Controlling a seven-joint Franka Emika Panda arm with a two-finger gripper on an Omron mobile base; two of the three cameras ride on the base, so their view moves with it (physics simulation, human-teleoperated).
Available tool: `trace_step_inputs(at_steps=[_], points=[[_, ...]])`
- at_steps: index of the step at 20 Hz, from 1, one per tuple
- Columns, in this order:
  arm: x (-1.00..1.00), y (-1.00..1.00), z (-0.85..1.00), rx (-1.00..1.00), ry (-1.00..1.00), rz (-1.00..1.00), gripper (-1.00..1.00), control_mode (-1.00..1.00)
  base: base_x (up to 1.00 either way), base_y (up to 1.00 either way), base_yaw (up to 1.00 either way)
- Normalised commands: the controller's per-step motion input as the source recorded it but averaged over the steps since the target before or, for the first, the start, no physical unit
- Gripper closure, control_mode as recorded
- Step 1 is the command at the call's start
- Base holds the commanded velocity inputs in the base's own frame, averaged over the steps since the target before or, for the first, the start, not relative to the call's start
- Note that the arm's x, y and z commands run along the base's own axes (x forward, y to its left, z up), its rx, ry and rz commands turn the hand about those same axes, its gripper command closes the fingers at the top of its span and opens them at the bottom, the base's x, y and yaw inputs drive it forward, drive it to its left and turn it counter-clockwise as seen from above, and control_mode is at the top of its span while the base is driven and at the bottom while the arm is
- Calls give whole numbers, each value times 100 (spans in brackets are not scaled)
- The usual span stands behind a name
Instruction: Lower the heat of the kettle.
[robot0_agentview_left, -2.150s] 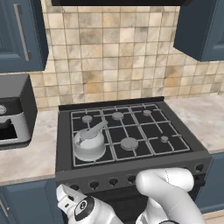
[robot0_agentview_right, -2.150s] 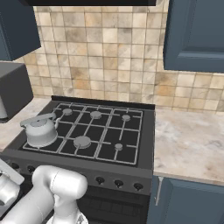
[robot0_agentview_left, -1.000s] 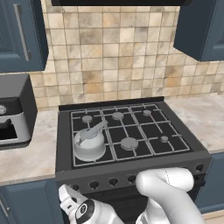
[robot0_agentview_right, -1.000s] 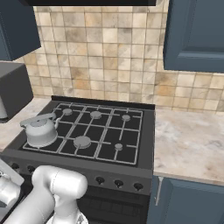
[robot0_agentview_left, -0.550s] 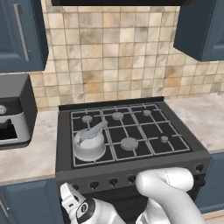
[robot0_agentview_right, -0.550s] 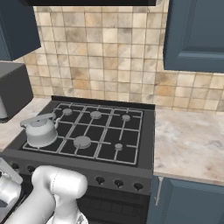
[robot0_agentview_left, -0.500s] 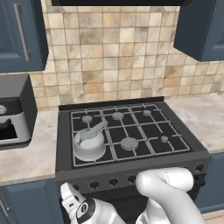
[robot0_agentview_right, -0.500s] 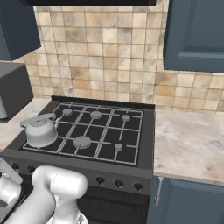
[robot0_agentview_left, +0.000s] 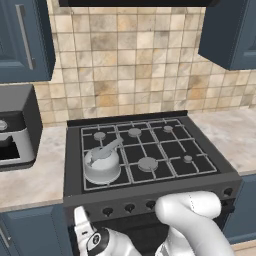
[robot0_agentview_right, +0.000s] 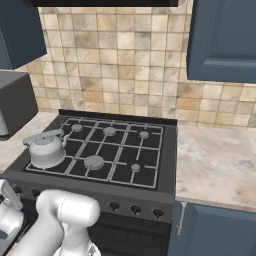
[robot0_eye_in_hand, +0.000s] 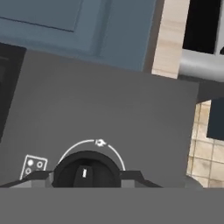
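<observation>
Kettle (robot0_agentview_left: 102, 165) stays put on its burner; I judge the stiff knob (robot0_eye_in_hand: 86, 171) needs a firm rim pinch, fingers (robot0_eye_in_hand: 33, 178) straddling it, contact unclear.

No readable text; only small symbols by the stove knob (robot0_eye_in_hand: 86, 171).

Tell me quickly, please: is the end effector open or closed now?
End effector: fingertips on either side of a black stove knob; open or closed cannot be told.
</observation>
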Motion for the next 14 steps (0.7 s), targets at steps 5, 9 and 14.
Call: trace_step_inputs(at_steps=[5,9,14], points=[[0,-1,0,39,0,-7,100,-100,0,0,0],[0,-2,0,40,0,-8,100,-100,0,0,0],[0,-4,0,38,0,-9,100,-100,0,0,0]])
